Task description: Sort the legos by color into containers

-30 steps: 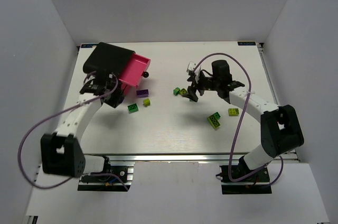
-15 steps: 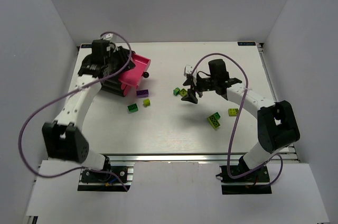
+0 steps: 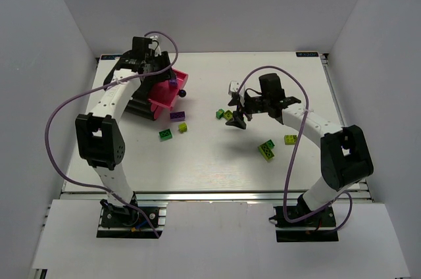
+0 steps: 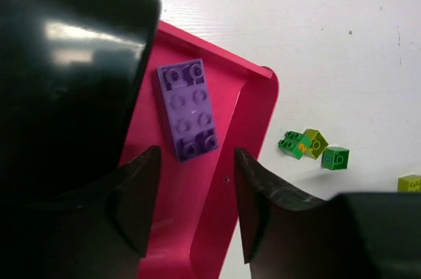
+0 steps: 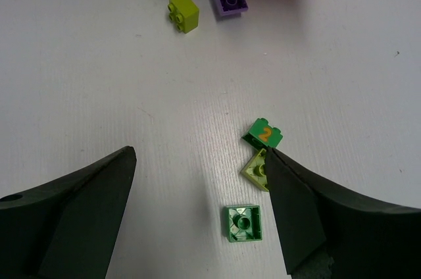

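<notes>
A magenta drawer (image 4: 223,180) juts out of the black cabinet (image 4: 66,75); the top view shows the same drawer (image 3: 163,95). A purple lego (image 4: 189,109) lies flat on its floor. My left gripper (image 4: 197,206) hovers over the drawer, open, nothing between its fingers. My right gripper (image 5: 197,213) is open high over the table, with an upturned dark green lego (image 5: 243,223) seen below between its fingers. A green lego marked "2" (image 5: 264,134) and a yellow-green one (image 5: 258,170) lie below its right finger (image 5: 309,220). In the top view that gripper (image 3: 235,116) is mid-table.
Another purple lego (image 3: 177,115), a yellow-green one (image 3: 183,127) and a green one (image 3: 166,135) lie right of the cabinet. Two more yellow-green legos (image 3: 266,150) (image 3: 291,139) lie toward the right. White walls close in the table on three sides.
My left arm swung from beside the cabinet up and over the drawer, and a purple lego now lies in it. The right gripper shifted slightly left, then held still.
</notes>
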